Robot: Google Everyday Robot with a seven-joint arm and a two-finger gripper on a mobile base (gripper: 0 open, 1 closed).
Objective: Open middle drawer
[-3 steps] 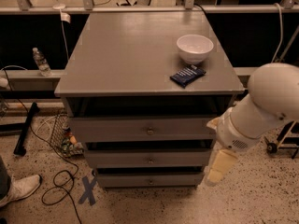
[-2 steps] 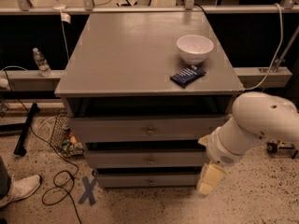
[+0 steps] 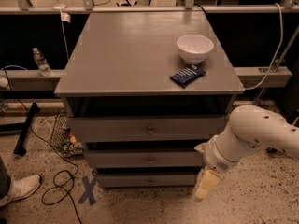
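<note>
middle drawer point(image 3: 117, 159): shut, front flush in the grey cabinet point(image 3: 140, 55), between top drawer point(image 3: 112, 128) above and bottom drawer point(image 3: 121, 180) below, small knob point(image 3: 150, 160) at centre. since a second ago: gripper point(image 3: 205, 185) lower and further left, now just beside the cabinet's right front corner, level with the bottom drawer; fully open. drawer itself unmoved, so no pull begun; reads as approach only, knob up and to the left. open floor in front for the drawer's travel; tape cross point(image 3: 88, 189) and cable point(image 3: 56, 190) off to the left. bowl point(image 3: 195, 48) and blue packet point(image 3: 188, 75) near the top's right edge.
</note>
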